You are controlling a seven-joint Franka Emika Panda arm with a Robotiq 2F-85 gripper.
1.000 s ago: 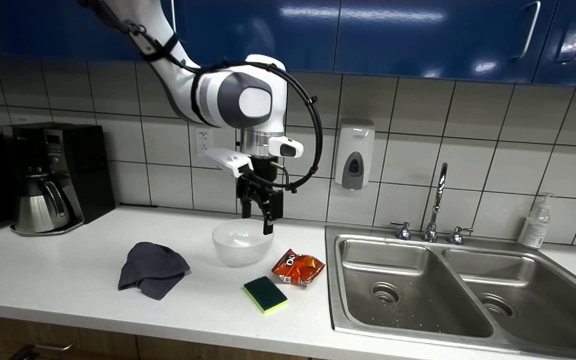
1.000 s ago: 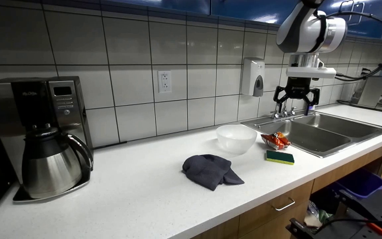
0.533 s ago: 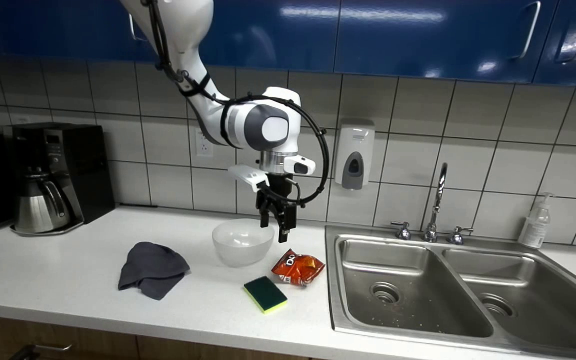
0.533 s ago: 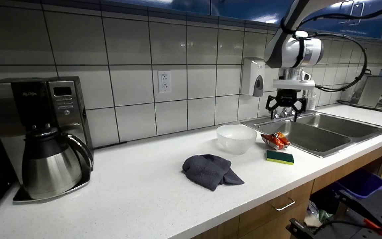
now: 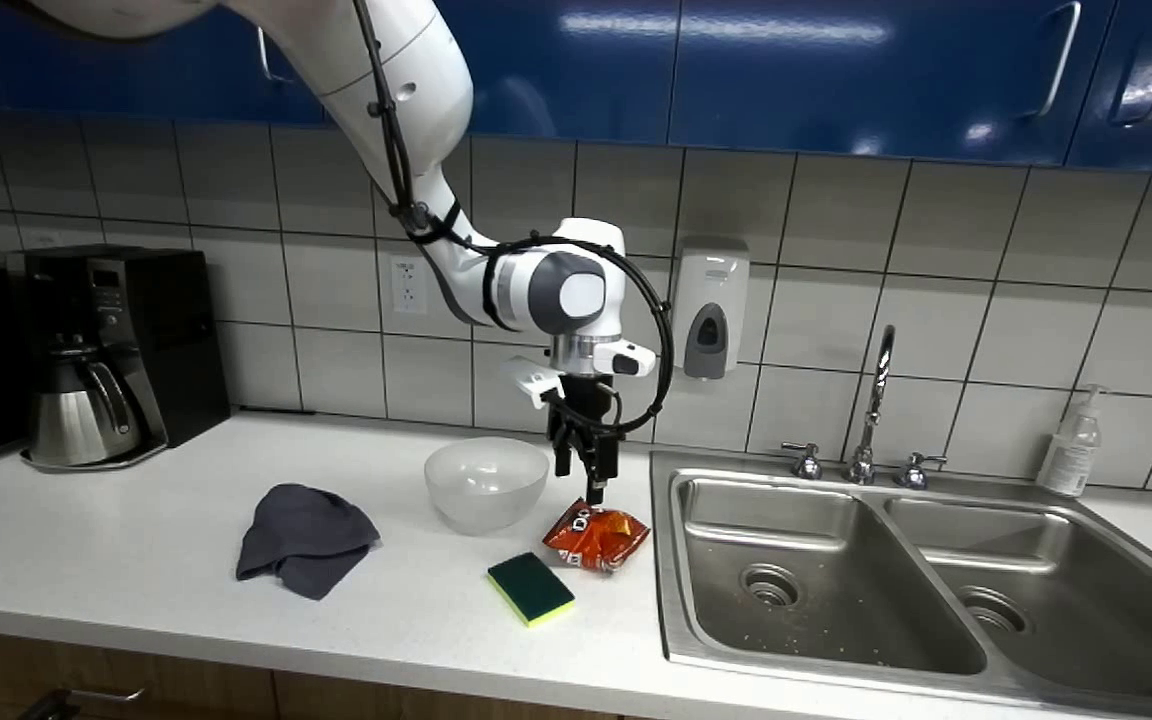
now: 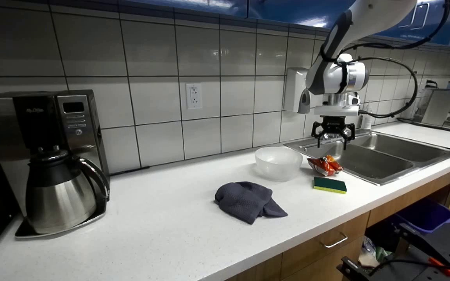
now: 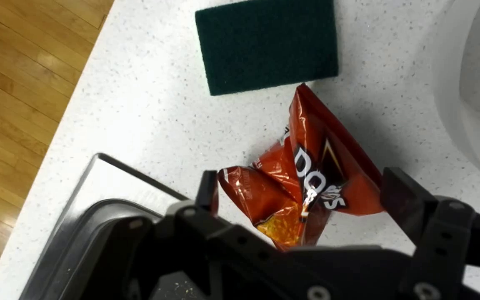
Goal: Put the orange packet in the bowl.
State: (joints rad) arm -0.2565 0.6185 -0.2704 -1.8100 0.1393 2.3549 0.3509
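The orange-red chip packet [image 5: 596, 542] lies crumpled on the white counter between the bowl and the sink. It also shows in an exterior view [image 6: 325, 165] and in the wrist view [image 7: 273, 183]. The frosted clear bowl [image 5: 486, 500] stands upright beside it, also in an exterior view [image 6: 279, 168]; part of its wall shows at the right of the wrist view [image 7: 452, 100]. My gripper [image 5: 579, 484] is open and empty, pointing down above the packet, also seen in an exterior view [image 6: 332, 146]. In the wrist view the fingertips [image 7: 300, 187] frame the packet from both sides.
A green and yellow sponge [image 5: 530, 588] lies just in front of the packet. A steel double sink [image 5: 671, 600] with a faucet [image 5: 876, 400] is beside it. A dark cloth [image 5: 306, 540] and a coffee maker [image 6: 41, 128] are on the counter. A soap dispenser [image 5: 711, 310] hangs on the wall.
My open gripper has moved down and away from above the counter near the sponge, to over the packet. The packet, bowl, sponge and cloth have not moved.
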